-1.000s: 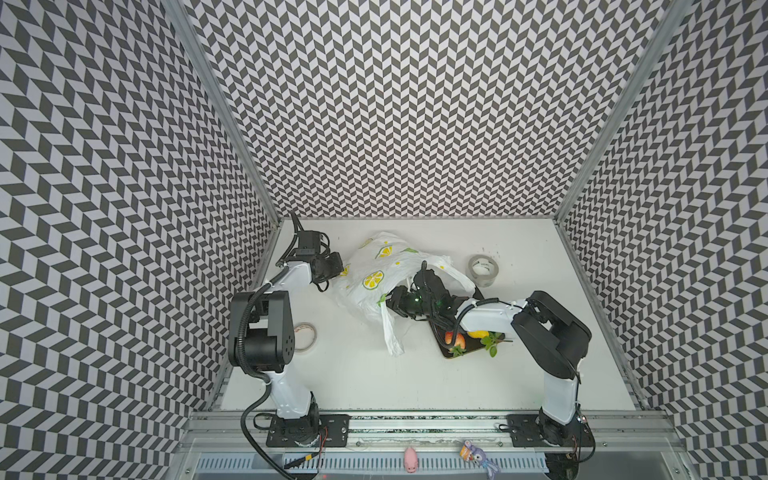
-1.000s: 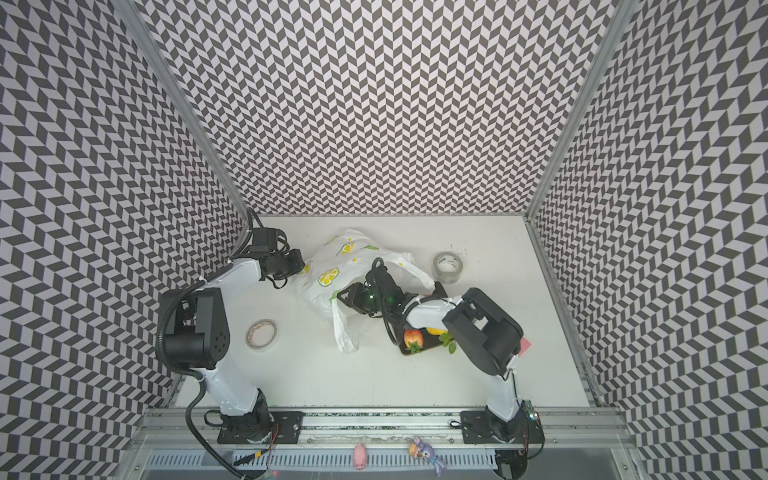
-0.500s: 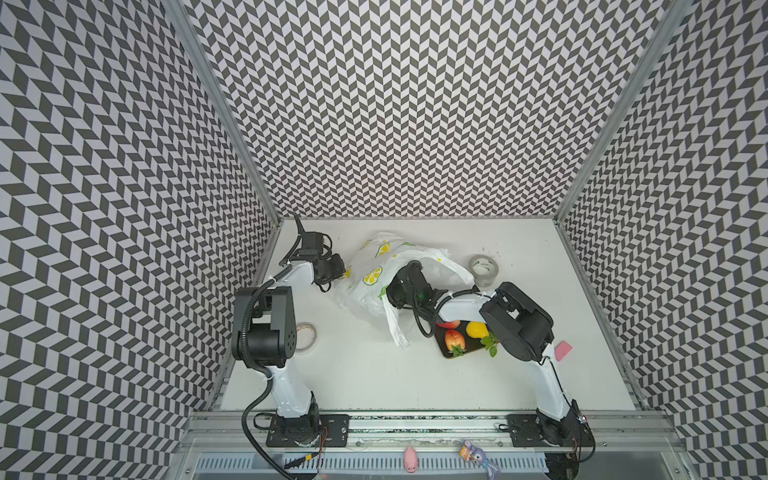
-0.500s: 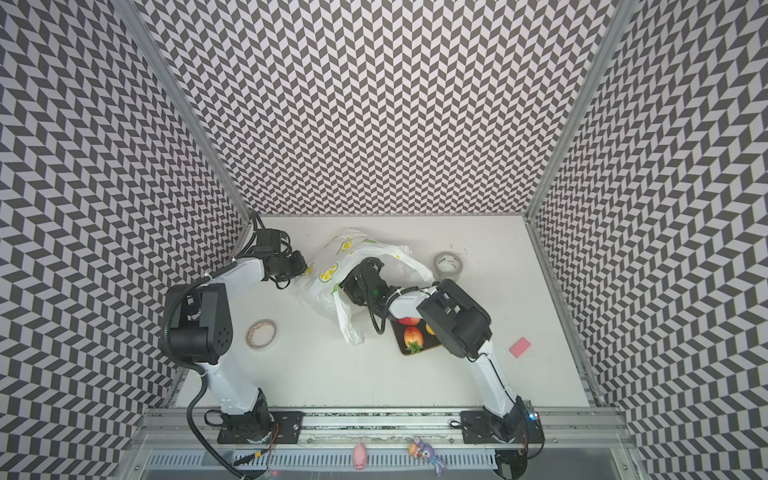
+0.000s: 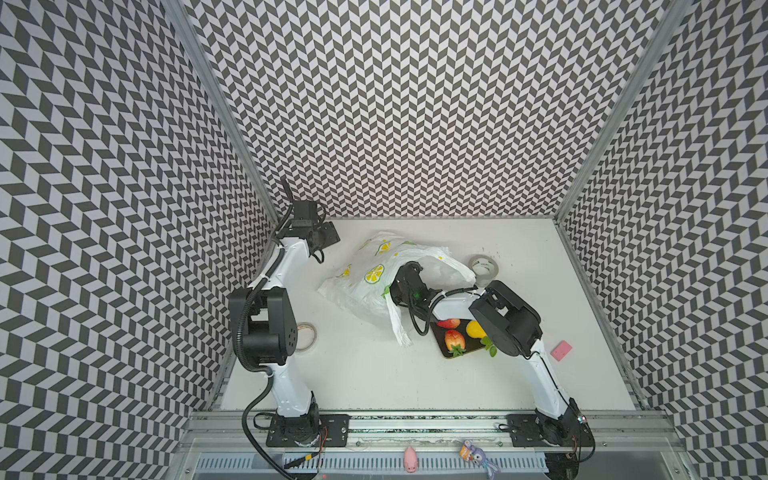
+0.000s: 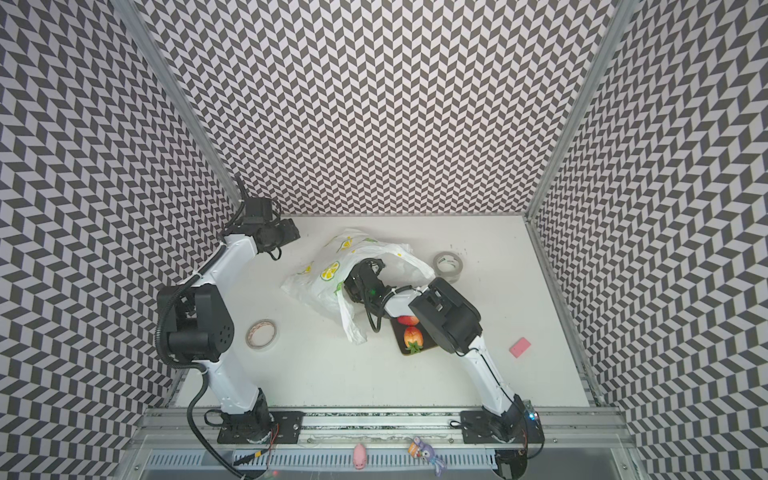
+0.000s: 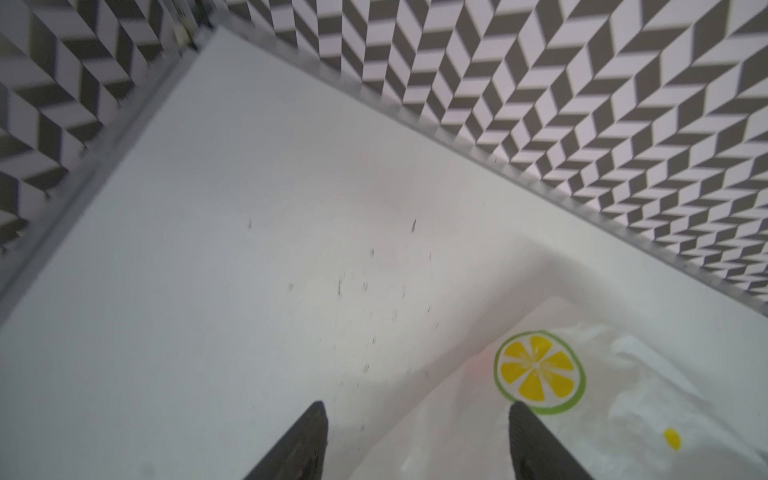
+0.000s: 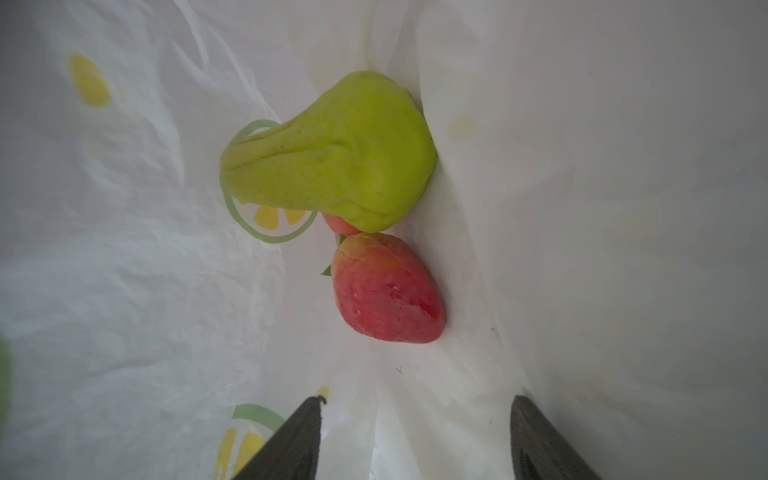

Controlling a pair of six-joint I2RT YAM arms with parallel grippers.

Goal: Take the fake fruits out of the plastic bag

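The plastic bag (image 5: 365, 282) (image 6: 320, 282), white with lemon-slice prints, lies crumpled at mid-table in both top views. My right gripper (image 5: 410, 268) (image 6: 371, 265) reaches into its mouth. In the right wrist view it (image 8: 417, 401) is open and empty inside the bag (image 8: 124, 249), just short of a red strawberry (image 8: 386, 291). Beyond that lie a green pear (image 8: 332, 153) and a red fruit (image 8: 338, 222) half hidden behind the pear. My left gripper (image 5: 330, 235) (image 7: 415, 415) is open at the back left, beside the bag's edge (image 7: 623, 395), holding nothing.
A dark tray (image 5: 440, 352) under the right arm holds two strawberries (image 5: 454, 340) and a lemon (image 5: 475, 329). Tape rolls lie at the left (image 5: 305, 336) and back right (image 5: 484, 266). A pink block (image 5: 561, 348) lies at the right. Patterned walls close in three sides.
The left gripper opened, let go of the bag and drew back toward the corner. The right gripper opened wider and pushed further into the bag's mouth.
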